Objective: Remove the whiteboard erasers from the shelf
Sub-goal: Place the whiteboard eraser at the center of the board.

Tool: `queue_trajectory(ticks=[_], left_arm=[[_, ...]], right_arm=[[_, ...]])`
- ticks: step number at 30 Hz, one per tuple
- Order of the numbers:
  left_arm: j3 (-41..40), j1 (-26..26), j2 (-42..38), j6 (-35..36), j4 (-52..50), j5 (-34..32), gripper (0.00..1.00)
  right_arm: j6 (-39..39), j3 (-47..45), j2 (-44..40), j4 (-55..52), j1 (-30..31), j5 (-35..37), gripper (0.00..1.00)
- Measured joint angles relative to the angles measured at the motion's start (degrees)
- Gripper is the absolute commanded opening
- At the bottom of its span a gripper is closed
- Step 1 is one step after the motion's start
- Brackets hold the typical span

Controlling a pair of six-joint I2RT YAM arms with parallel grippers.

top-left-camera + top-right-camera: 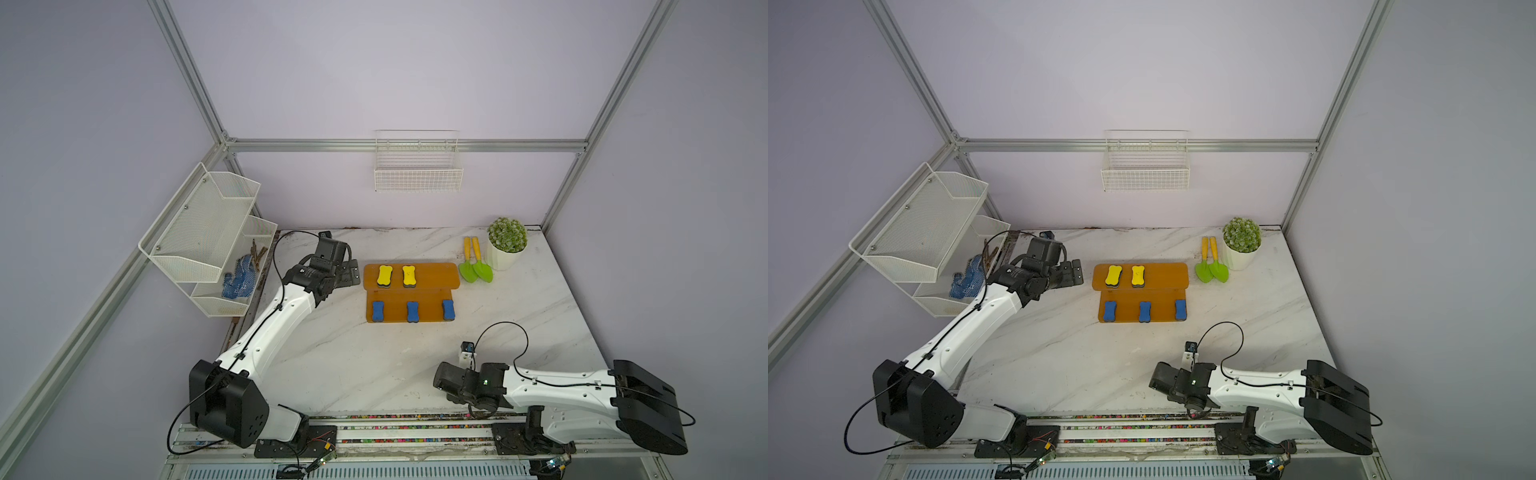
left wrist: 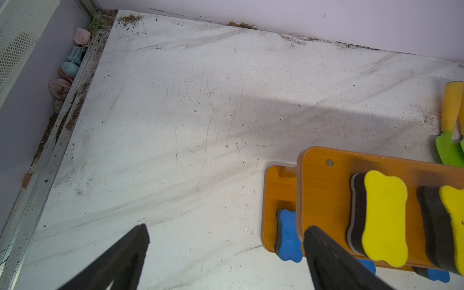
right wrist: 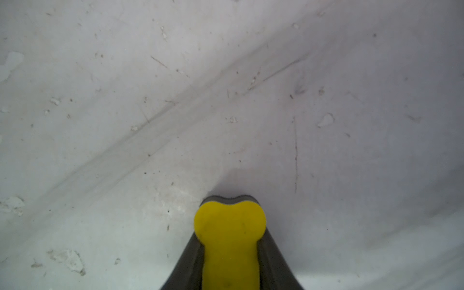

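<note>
1. Gloves [image 1: 237,279], blue and dotted, are stored in the lower bin of the white mesh wall rack [image 1: 199,232], which is mounted on the left frame.
2. Left gripper [image 2: 227,229] is seen just beside the left end of the shelf [image 1: 436,274]. Its fingers are spread wide and nothing is held between them. In the left wrist view one fingertip [image 2: 326,256] is overlaid on a corner of the upper tier, and contact cannot be judged.
3. The shelf, an orange-brown wooden two-step stand, is placed towards the back of the marble tabletop [image 1: 332,353]. Two yellow-topped whiteboard erasers [image 1: 385,276] [image 1: 409,276] are laid side by side on the left half of the wider upper tier. Three blue-topped whiteboard erasers [image 1: 377,311] [image 1: 412,311] [image 1: 448,309] are spaced along the lower tier at its left, middle and right.
4. A white wire basket [image 1: 417,174] is hung on the back wall above the shelf.
5. Right gripper [image 3: 230,241] is positioned low over the front of the tabletop, well apart from the shelf. Its fingers are clamped on the narrow waist of a third yellow eraser [image 3: 229,223], yellow face towards the wrist camera. Whether it is touching the tabletop cannot be told.
6. Two green trowels [image 1: 476,268] with yellow handles are laid right of the shelf, beside a potted plant [image 1: 507,237] in the back right corner.
</note>
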Motion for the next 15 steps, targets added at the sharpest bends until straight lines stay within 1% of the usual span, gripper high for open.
queue_trajectory(ticks=[7, 15], left_arm=[[0.0, 0.0, 0.0, 0.0, 0.0, 0.0, 1.00], [0.0, 0.0, 0.0, 0.0, 0.0, 0.0, 1.00]], right_arm=[[1.6, -0.1, 0.0, -0.5, 0.6, 1.0, 0.30], [1.6, 0.4, 2.8, -0.3, 0.7, 2.3, 0.31]])
